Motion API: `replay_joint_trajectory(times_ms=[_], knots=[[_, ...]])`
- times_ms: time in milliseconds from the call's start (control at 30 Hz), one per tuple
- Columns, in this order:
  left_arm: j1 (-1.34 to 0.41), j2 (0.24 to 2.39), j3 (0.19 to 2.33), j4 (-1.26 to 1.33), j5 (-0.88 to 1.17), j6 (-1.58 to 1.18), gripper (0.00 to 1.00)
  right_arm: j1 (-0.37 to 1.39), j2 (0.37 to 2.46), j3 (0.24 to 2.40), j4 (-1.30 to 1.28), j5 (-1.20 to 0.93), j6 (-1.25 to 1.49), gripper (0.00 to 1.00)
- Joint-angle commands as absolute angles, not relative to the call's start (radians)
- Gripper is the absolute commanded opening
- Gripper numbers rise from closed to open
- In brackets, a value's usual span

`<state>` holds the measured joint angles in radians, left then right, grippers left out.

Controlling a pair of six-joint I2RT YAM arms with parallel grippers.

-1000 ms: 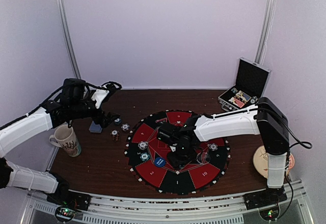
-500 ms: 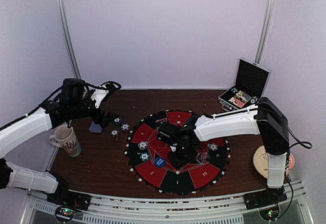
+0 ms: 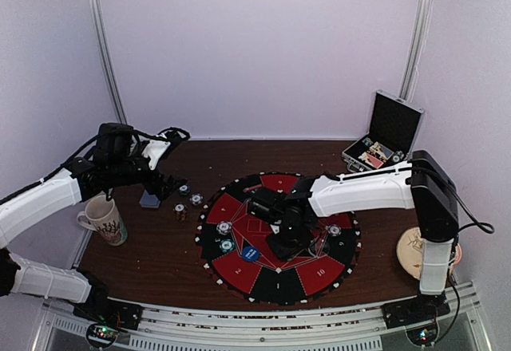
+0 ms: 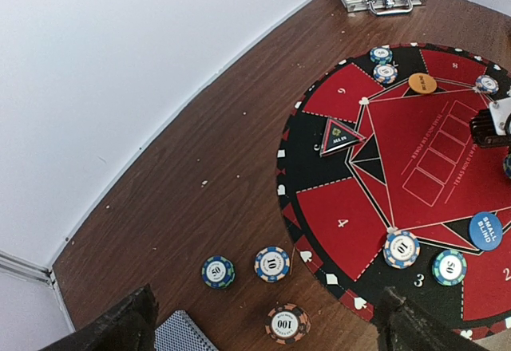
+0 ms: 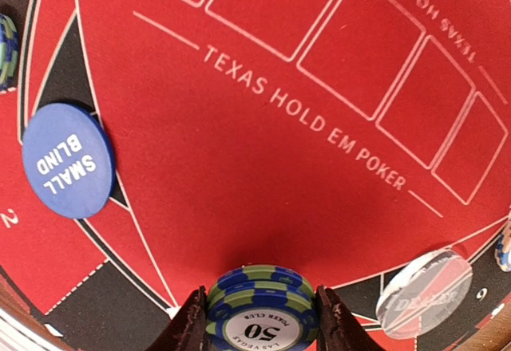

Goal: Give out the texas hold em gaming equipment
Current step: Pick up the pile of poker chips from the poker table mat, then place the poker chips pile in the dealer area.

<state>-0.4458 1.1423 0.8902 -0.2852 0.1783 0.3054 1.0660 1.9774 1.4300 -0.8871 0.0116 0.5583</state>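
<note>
If squeezed crooked, could pop chip stack [image 5: 261,293] out of right gripper [image 5: 261,323] pinching it; left gripper [image 4: 265,333] wide open, empty.

Poker mat [image 4: 431,167] lies centred on the table [image 4: 223,167]. Left of it: three loose chips [image 4: 271,264], a card deck [image 4: 185,333], then a mug [image 3: 104,220]. Case [image 3: 383,140] sits far right. On the mat, a chip stack [image 5: 259,287] stands inside my right gripper [image 5: 263,323].

Mat [image 5: 239,175] TEXAS HOLD EM POKER, disc [image 5: 67,160] SMALL BLIND, chip [image 5: 262,323] 50
</note>
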Motion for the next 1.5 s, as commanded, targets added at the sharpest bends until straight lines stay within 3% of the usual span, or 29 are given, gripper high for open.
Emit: replay_joint_trajectory(times_ms=[0,833,1100,1467], knots=[[-0.44,1.13,0.881,-0.241,0.176,0.296,0.98,1.055,1.9,1.424,-0.907,0.06,0.584,0.03],[-0.44,1.134,0.882,-0.242,0.173,0.298,0.98,0.876,1.438,0.923,-0.832,0.146,0.676,0.03],[-0.44,1.132,0.882,-0.243,0.174,0.298,0.98,0.747,1.411,0.902,-0.829,0.179,0.634,0.02],[-0.44,1.131,0.881,-0.244,0.174,0.298,0.98,0.66,1.534,0.939,-0.766,0.174,0.549,0.01]])
